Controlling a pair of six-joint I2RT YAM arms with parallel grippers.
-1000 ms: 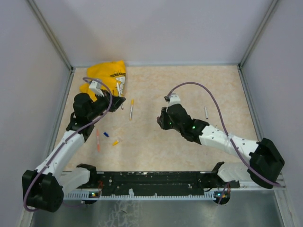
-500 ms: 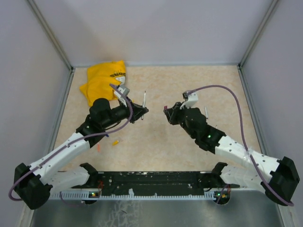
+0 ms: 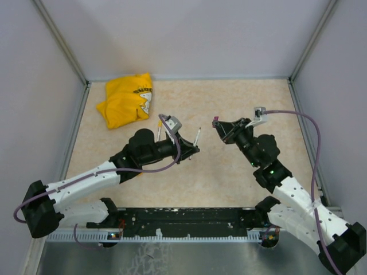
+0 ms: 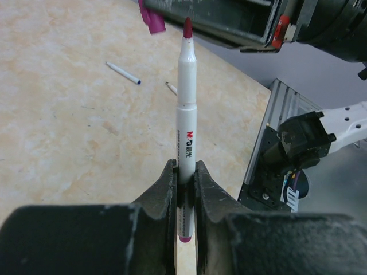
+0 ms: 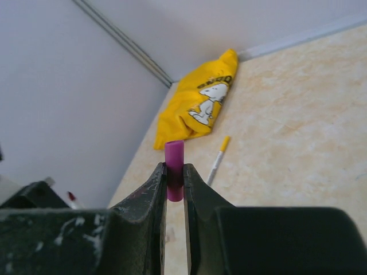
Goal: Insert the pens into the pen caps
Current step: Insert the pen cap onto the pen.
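Item 1, L gripper point(image 4: 184, 172): we log fingers narrow, clamped on lower barrel of white pen point(image 4: 186, 103), dark-red tip up and uncapped, pen held off the table point(image 3: 229, 172). Item 2, R gripper point(image 5: 174, 177): fingers narrow, pinching purple cap point(image 5: 174, 166), approx. half of it sticking out past the tips. Top view: pen point(image 3: 197, 136) and cap point(image 3: 215, 122) mid-table, facing, near each other but apart; L wrist view has cap point(image 4: 150, 14) just left of the pen tip, not touching. Item 3, loose on table: yellow-capped pen point(image 5: 218, 159), blue-tipped pen point(image 4: 123, 73). Item 4: yellow cloth point(image 3: 126, 100), far-left corner.
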